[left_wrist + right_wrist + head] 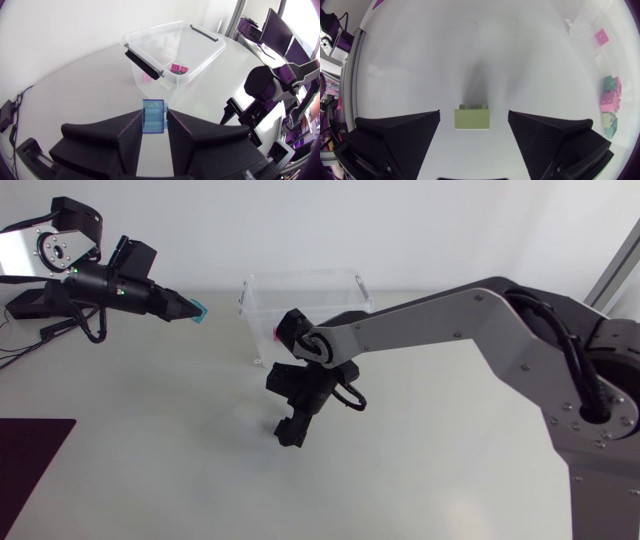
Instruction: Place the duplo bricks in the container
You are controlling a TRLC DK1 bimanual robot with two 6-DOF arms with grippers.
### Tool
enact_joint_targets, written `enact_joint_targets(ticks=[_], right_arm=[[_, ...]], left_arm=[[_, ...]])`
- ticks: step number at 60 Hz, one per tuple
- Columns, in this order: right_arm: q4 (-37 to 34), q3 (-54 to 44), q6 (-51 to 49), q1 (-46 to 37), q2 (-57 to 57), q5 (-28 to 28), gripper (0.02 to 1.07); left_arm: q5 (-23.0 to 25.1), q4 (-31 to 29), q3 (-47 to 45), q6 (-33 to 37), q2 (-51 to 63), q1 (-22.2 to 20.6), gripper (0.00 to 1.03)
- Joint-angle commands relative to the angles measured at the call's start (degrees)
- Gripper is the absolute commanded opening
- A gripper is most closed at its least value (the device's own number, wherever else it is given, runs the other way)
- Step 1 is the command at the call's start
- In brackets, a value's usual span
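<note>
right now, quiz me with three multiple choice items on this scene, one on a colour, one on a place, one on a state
1. What colour is the held brick in the left claw?
A. blue
B. red
C. yellow

2. Where is the pale green brick?
A. in the left claw as well
B. on the table, between the right claw's fingers
C. in a person's hand

3. What state is the right claw in?
A. open
B. shut on the pale green brick
C. shut on the held brick

Key:
1 A: the left wrist view shows it translucent blue, pinched from both sides.
2 B: the right wrist view shows it lying on the table with a finger off to each side.
3 A: both fingers stand clear of the pale green brick, with gaps showing.
</note>
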Motion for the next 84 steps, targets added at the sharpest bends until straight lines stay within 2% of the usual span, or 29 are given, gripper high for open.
enact_joint_targets(ticks=[1,8,16,20,28,33,42,43,56,67,69,72,75,77,80,81,84], right_arm=[[-1.41,2.37,0.67,0.42,1.85,-0.25,0.95],[-2.56,3.60,1.20,0.86,2.47,0.45,0.84],[-2.91,4.13,1.29,1.30,3.43,2.12,0.58],[-3.17,4.04,1.38,1.48,3.52,3.09,0.53],[-3.43,3.16,2.08,1.57,3.26,3.97,0.52],[-2.99,1.93,2.08,2.09,2.91,4.84,0.38],[-2.20,-0.88,2.43,2.27,-0.52,5.02,0.34],[-2.03,-1.23,2.69,2.36,-1.22,5.02,0.30],[-4.23,-4.93,3.84,1.04,-10.54,5.37,0.30],[-6.60,-6.60,4.45,-1.51,-17.40,6.07,0.30],[-7.04,-6.60,4.54,-1.69,-18.36,6.16,0.30],[-7.74,-6.60,4.54,-2.56,-20.30,6.16,0.30],[-8.36,-6.42,4.45,-3.44,-22.05,6.25,0.30],[-8.80,-6.07,4.45,-4.41,-23.37,6.16,0.30],[-8.97,-5.45,4.36,-5.64,-24.69,6.16,0.30],[-9.06,-5.19,4.36,-6.17,-25.04,6.16,0.30],[-9.50,-4.05,4.28,-7.49,-25.83,6.16,0.30]], left_arm=[[0.98,-0.27,3.77,-2.31,1.03,-1.28,0.21],[1.06,-0.27,6.58,-3.28,2.79,-2.87,0.22],[1.06,-0.18,10.63,-4.86,5.16,-4.62,0.22],[1.06,-0.27,12.74,-5.74,6.13,-5.06,0.22],[1.06,-1.24,16.52,-6.53,7.54,-6.21,0.22],[1.06,-1.41,18.19,-7.14,8.33,-6.73,0.22],[0.98,-1.50,20.47,-7.85,10.17,-7.70,0.22],[1.06,-1.50,20.91,-7.93,10.61,-7.96,0.22],[0.89,-1.50,25.13,-9.34,14.57,-11.13,0.23],[-1.49,-1.50,28.82,-10.31,19.14,-13.50,0.26],[-1.66,-1.50,29.26,-10.48,19.58,-13.59,0.30],[-2.98,-1.68,30.31,-10.57,21.07,-14.03,0.42],[-4.21,-2.03,31.28,-10.57,22.57,-14.38,0.60],[-5.44,-2.21,31.90,-10.48,23.45,-14.64,0.75],[-6.23,-2.29,32.16,-10.31,23.89,-14.82,0.90],[-6.50,-2.38,32.16,-10.22,23.97,-14.91,0.99],[-6.58,-2.64,32.07,-10.22,23.89,-14.91,1.00]])
